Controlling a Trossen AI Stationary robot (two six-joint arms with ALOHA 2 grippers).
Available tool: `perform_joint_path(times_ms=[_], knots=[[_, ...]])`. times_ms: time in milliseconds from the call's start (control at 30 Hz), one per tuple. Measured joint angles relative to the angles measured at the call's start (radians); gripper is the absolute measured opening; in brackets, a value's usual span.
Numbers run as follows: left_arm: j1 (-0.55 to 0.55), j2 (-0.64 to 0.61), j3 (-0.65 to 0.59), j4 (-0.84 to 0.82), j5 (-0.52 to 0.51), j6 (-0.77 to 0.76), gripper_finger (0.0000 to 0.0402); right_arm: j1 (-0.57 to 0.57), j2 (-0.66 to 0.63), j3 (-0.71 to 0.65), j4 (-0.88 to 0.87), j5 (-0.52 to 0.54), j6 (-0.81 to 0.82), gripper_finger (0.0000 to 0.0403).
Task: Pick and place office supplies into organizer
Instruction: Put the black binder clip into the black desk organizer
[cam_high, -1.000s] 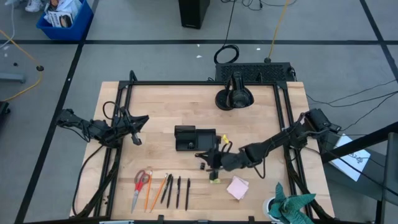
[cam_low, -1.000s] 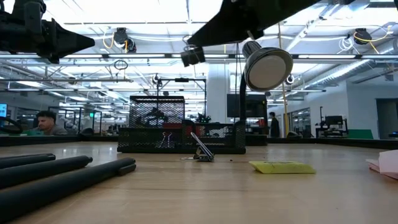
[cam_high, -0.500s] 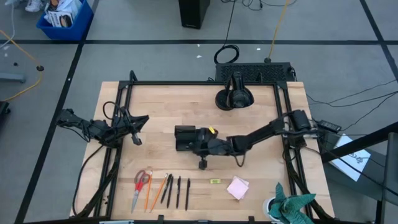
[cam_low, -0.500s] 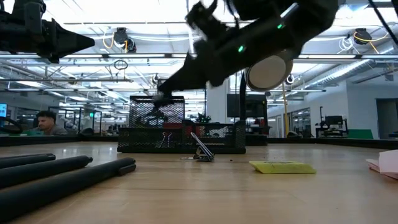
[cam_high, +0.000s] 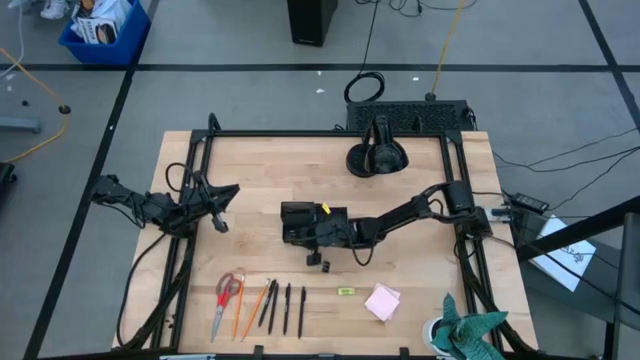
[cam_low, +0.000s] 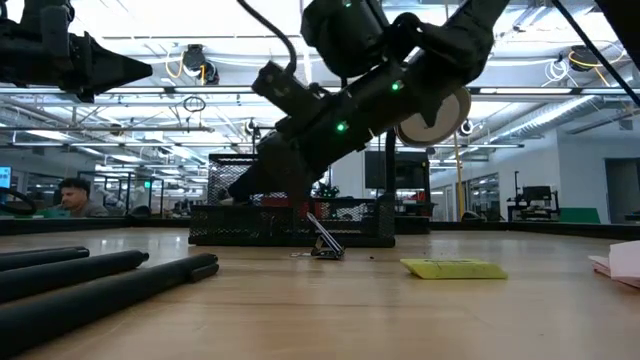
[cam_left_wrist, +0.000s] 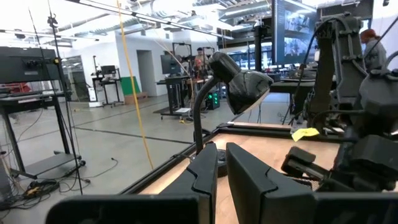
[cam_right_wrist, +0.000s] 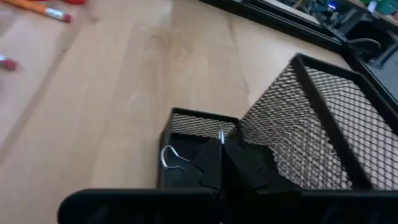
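swung my right gripper (cam_high: 312, 232), clenched on a tiny black binder clip (cam_right_wrist: 208, 163), over the black mesh organizer (cam_high: 299, 221); release low inside.

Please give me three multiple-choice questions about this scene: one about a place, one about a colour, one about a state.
1. Where is the right gripper?
A. over the mesh organizer
B. over the scissors
C. beside the lamp base

2. What colour is the sticky-note pad?
A. blue
B. pink
C. white

3. What is the state of the right gripper's fingers?
A. wide open
B. shut on a binder clip
C. shut on a pencil

Answers:
1 A: the high view shows it at the organizer.
2 B: the pad is pink.
3 B: the right wrist view shows a clip with wire handles between the fingers.
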Motion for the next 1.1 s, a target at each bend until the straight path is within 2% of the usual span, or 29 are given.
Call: perform_joint_path(times_ms=[133,467,833,967,1100], knots=[[0.0,0.0,0.0,0.0,-0.004,0.0,0.0042,0.002,0.005,0.004,-0.006,0.068,0.003,0.0],[0.0,0.0,0.0,0.0,-0.004,0.002,0.0042,-0.002,0.003,0.004,-0.046,0.062,0.06,0.0004],[0.0,0.0,0.0,0.001,-0.005,0.002,0.0042,-0.001,-0.002,0.004,-0.056,0.063,0.076,0.006],[0.0,0.0,0.0,0.001,-0.005,0.002,0.0042,0.015,-0.042,0.001,-0.085,0.068,0.019,0.0077],[0.0,0.0,0.0,0.0,-0.005,0.003,0.0042,0.05,-0.135,0.002,-0.158,0.064,-0.057,0.0088]])
